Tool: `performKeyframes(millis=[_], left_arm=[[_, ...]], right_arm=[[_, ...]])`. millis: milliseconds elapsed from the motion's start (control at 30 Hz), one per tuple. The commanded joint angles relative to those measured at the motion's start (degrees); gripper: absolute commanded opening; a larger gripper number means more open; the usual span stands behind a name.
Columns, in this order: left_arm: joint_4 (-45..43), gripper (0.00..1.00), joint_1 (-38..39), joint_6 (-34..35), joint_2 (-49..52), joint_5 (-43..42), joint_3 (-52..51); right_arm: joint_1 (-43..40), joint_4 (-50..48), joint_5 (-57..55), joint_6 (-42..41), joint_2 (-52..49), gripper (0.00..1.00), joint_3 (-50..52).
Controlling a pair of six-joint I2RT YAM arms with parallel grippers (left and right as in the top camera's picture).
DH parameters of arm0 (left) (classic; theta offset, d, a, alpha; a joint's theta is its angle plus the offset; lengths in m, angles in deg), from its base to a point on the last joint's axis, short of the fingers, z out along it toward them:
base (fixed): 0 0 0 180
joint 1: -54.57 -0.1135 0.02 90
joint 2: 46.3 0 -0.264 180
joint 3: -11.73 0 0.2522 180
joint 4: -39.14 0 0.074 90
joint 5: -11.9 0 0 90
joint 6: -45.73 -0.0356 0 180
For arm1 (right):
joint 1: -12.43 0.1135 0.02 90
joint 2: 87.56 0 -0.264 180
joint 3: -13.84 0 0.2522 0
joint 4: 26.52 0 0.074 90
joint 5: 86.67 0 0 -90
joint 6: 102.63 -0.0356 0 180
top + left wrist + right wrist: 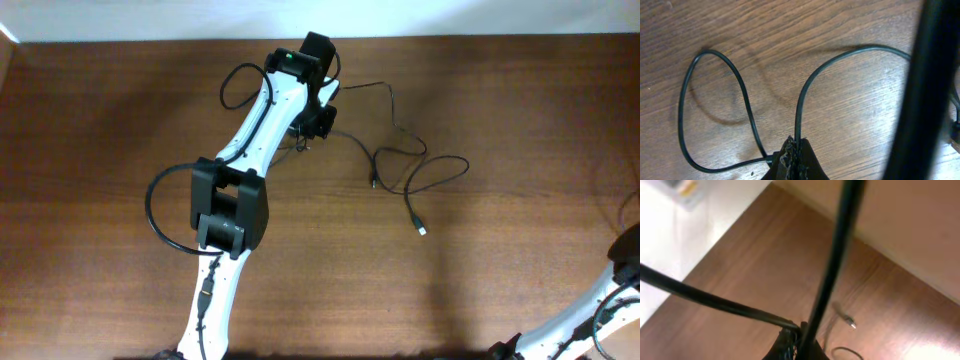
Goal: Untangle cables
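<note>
A brown wood-grain table (pixel 100 150) fills your overhead view, with a strip of white wall (pixel 150 18) along its 12 o'clock edge. The white left arm (pixel 250 140), with black joints, enters at 6 o'clock and stretches up towards 12 o'clock, bent at a black elbow block near the centre left. Its wrist tips down over the table just short of the far edge.

The left gripper (pixel 792 159) has its jaws pressed together on one strand of the thin black cables (pixel 797 112). From the pinch, one strand arcs away to 2 o'clock and another curls into a long loop at 9 o'clock, raised off the wood. Overhead, the cords trail from the gripper towards 3 o'clock in loose bends, ending in a small silver-tipped plug (pixel 421 230) just right of centre.

The right arm (pixel 590 315) sits at the 5 o'clock corner, well apart from the cords. The right gripper (pixel 796 347) is shut.
</note>
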Motion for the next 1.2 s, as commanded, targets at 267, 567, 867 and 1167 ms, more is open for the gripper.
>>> performKeyframes(millis=[267, 567, 867, 1167], left_arm=[[0.2, 0.00, -0.2, 0.8, 0.4, 0.2, -0.3], [12.8, 0.99, -0.2, -4.6, 0.4, -6.7, 19.3], [23.6, 0.05, -9.9, -10.5, -7.9, -35.8, 41.2], [-0.3, 0.00, -25.4, 13.8, -8.4, -67.3, 41.2]], right_arm=[[2.1, 6.2, 10.1, 6.0, -9.3, 0.99, 4.4], [6.1, 10.1, 31.1, 16.6, 9.0, 0.99, 4.1], [28.2, 11.8, 34.2, 16.4, 15.9, 0.91, 4.2], [50.2, 12.9, 20.1, 9.9, 6.9, 0.81, 11.0]])
